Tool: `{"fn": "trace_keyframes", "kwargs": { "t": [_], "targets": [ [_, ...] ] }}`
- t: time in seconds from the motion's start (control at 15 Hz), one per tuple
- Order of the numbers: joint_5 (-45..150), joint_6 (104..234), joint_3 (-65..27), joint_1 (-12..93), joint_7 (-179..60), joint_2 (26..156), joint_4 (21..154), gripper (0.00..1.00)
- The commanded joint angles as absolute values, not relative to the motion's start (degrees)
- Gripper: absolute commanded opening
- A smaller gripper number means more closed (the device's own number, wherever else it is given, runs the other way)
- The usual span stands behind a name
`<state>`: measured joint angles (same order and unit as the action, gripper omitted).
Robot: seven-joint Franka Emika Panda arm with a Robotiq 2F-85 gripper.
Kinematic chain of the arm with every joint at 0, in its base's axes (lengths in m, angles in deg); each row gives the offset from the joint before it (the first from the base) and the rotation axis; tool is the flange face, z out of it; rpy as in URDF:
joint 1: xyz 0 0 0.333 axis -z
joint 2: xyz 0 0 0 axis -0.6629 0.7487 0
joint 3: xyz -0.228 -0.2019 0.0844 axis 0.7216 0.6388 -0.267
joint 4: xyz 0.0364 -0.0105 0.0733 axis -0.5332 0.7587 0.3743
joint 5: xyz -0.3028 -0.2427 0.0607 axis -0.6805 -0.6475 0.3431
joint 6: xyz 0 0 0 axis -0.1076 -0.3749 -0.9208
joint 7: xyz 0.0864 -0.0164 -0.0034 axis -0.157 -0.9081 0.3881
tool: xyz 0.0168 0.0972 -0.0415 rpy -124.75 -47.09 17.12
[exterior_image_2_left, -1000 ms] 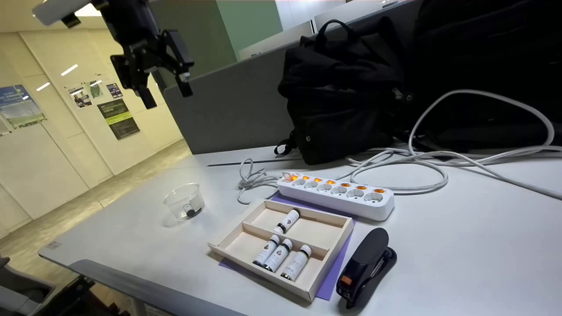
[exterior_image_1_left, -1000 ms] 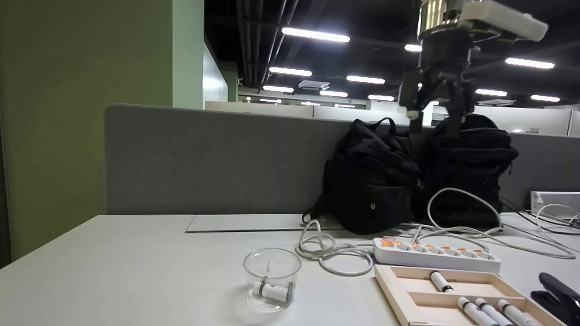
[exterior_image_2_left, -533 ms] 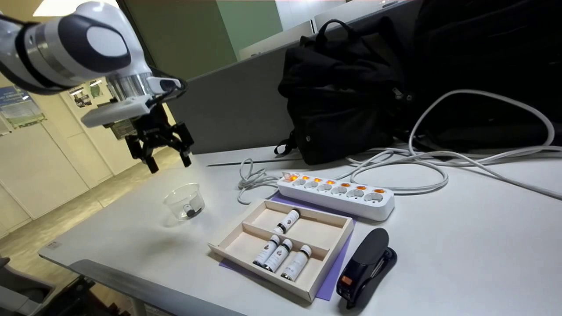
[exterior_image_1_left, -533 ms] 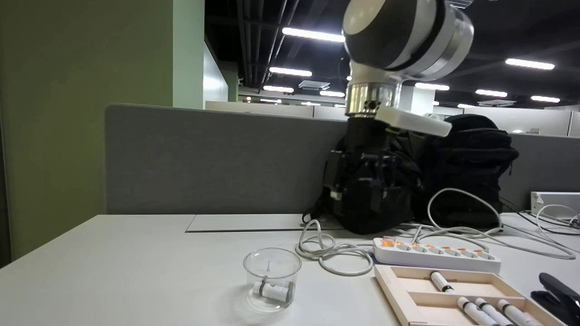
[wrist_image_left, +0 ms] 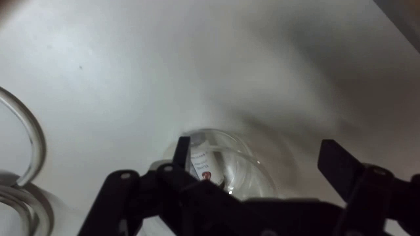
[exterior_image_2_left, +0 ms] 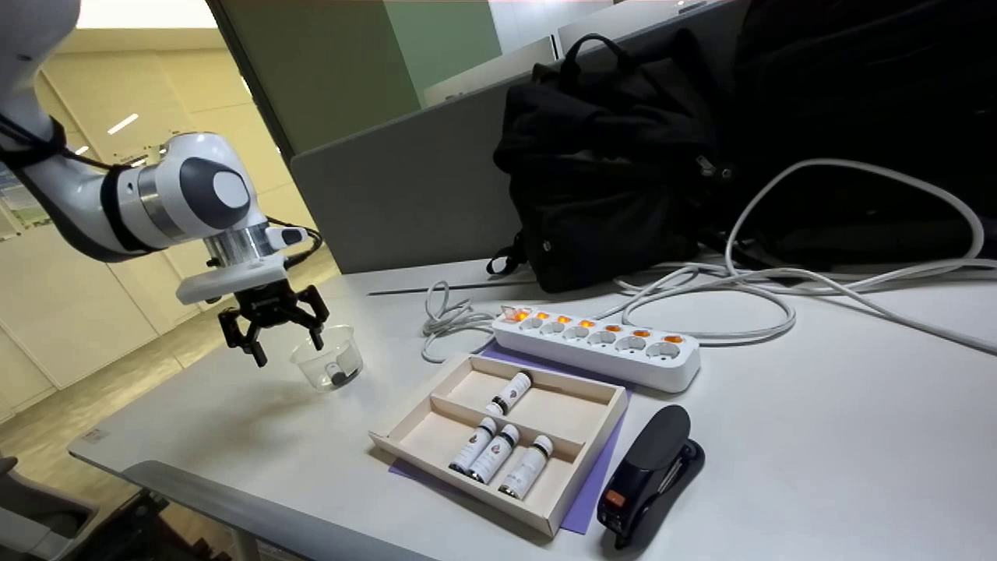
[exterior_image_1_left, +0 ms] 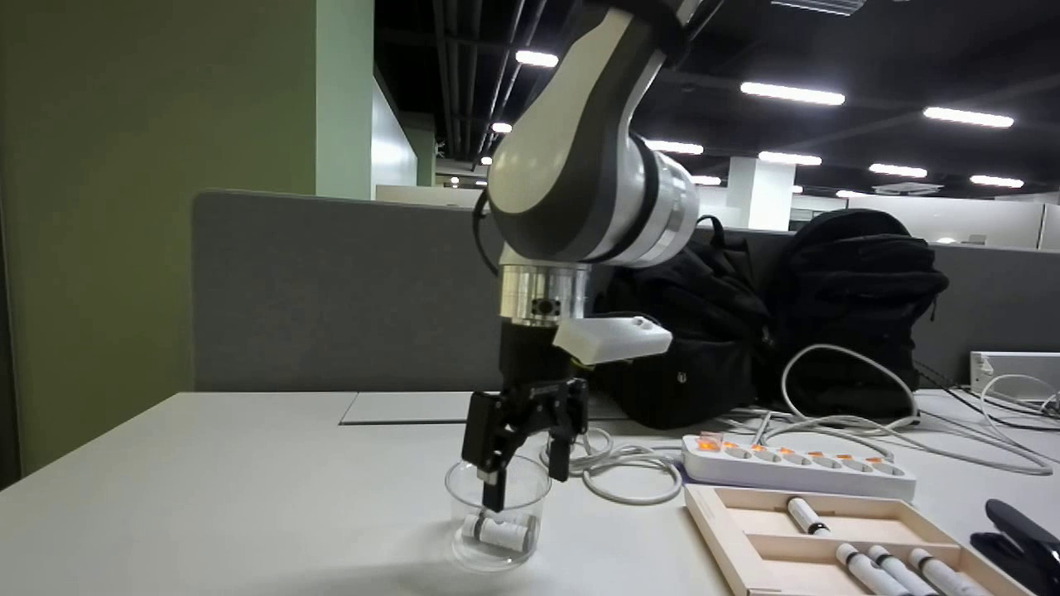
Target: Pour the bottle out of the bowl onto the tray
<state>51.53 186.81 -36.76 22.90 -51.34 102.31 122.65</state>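
The clear bowl [exterior_image_1_left: 532, 509] stands upright on the table, left of the tray; it also shows in an exterior view [exterior_image_2_left: 311, 366]. One white-labelled bottle [exterior_image_1_left: 497, 535] lies on its side in it. My gripper [exterior_image_1_left: 527, 478] is open and empty, low above the table by the bowl [exterior_image_2_left: 288, 349]. In the wrist view the gripper [wrist_image_left: 256, 146] has its left finger [wrist_image_left: 182, 152] overlapping the bowl [wrist_image_left: 249, 173] and bottle [wrist_image_left: 207, 164], its right finger well beyond the bowl. I cannot tell if anything touches. The light-wood tray [exterior_image_2_left: 572, 401] holds several bottles [exterior_image_2_left: 523, 467].
A white power strip [exterior_image_2_left: 596, 348] stands behind the tray, with a coiled cable [exterior_image_1_left: 609, 459] near the bowl. A black stapler [exterior_image_2_left: 653, 475] lies beside the tray. Black backpacks [exterior_image_1_left: 687, 331] lean on a grey partition [exterior_image_1_left: 373, 306]. A purple sheet [exterior_image_2_left: 588, 495] lies under the tray.
The arm has come down from high up to the bowl, moving left and down in an exterior view. The gripper has stayed open. The bowl, bottle and tray have not moved.
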Motion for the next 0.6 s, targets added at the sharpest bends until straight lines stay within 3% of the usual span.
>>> {"fn": "trace_keyframes", "kwargs": {
  "t": [0.0, 0.13, 0.2, 0.27, 0.4, 0.47, 0.53],
  "targets": [
    [49.88, 186.35, -38.42, 20.74, -50.64, 105.66, 116.19, 1.0],
    [50.19, 186.45, -39.8, 20.25, -49.41, 106.07, 114.73, 1.0],
    [50.11, 186.49, -40.24, 20.0, -48.9, 106.27, 114.34, 0.75],
    [49.41, 186.62, -40.0, 19.4, -48.74, 106.42, 114.22, 0.74],
    [47.05, 187.37, -38.37, 17.95, -49.07, 106.58, 114.66, 0.6],
    [45.58, 187.67, -37.41, 17.35, -49.42, 106.79, 114.77, 0.8],
    [44.31, 187.87, -36.6, 16.9, -49.72, 107.11, 114.58, 0.92]
  ]
}}
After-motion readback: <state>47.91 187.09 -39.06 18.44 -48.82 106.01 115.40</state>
